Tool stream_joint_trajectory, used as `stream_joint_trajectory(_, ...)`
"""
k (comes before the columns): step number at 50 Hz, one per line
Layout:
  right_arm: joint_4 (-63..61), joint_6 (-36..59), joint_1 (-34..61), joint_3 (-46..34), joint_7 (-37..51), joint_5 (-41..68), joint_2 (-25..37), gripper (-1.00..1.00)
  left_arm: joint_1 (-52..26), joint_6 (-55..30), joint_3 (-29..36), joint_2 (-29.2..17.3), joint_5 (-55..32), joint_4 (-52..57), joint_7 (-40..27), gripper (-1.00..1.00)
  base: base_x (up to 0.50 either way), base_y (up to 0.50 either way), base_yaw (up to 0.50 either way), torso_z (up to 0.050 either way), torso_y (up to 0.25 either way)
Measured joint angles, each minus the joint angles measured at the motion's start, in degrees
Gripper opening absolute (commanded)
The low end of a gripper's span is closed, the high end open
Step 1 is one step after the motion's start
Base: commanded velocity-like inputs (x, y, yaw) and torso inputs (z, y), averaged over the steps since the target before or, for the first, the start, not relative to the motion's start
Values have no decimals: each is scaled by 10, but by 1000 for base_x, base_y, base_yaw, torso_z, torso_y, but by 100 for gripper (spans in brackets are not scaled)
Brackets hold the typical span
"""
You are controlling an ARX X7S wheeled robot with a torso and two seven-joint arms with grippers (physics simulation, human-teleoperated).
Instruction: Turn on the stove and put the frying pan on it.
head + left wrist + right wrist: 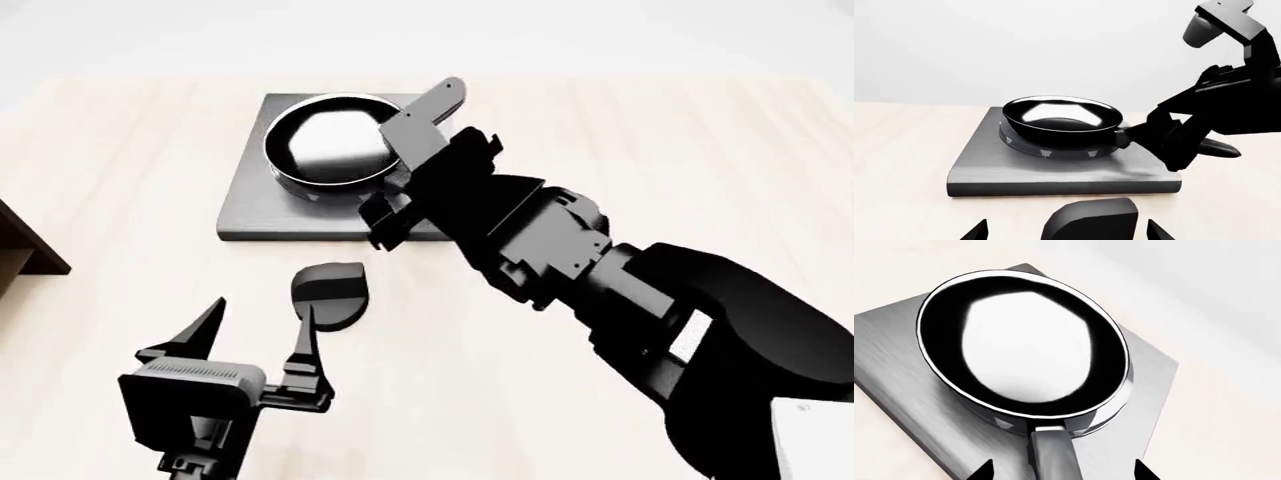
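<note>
The black frying pan (327,145) sits on the round burner of the grey stove slab (254,205); it also shows in the left wrist view (1059,117) and the right wrist view (1024,342). My right gripper (384,222) is open, its fingertips wide apart on either side of the pan's handle (1054,452) without closing on it. The black round knob (330,295) lies on the table in front of the stove. My left gripper (258,315) is open and empty, just before the knob (1087,220), which sits between its fingertips in the left wrist view.
A brown wooden shelf corner (20,250) shows at the left edge. The pale wooden table (120,150) spreads around the stove. My right arm (641,300) reaches across from the lower right over the stove's front right corner.
</note>
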Motion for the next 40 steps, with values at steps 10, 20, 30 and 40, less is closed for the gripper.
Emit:
stream_joint_trajectory(10, -158, -3, 15, 10, 68, 6, 81, 100, -4, -6, -1, -3, -1, 6, -7, 100, 0, 0, 0, 0, 0)
stream_joint_trajectory(20, -344, -44, -4, 22, 155, -9, 205, 100, -14, -12, -13, -4, -5, 12, -21, 100, 0, 0, 0, 0, 0)
stream_joint_trajectory(30, -540, -133, -62, 50, 255, -31, 369, 100, -22, -8, -33, -8, -4, 30, -40, 100, 0, 0, 0, 0, 0)
stream_joint_trajectory(40, -695, -278, -174, 60, 366, -118, 528, 100, -11, 18, -54, -13, -3, 56, -49, 100, 0, 0, 0, 0, 0)
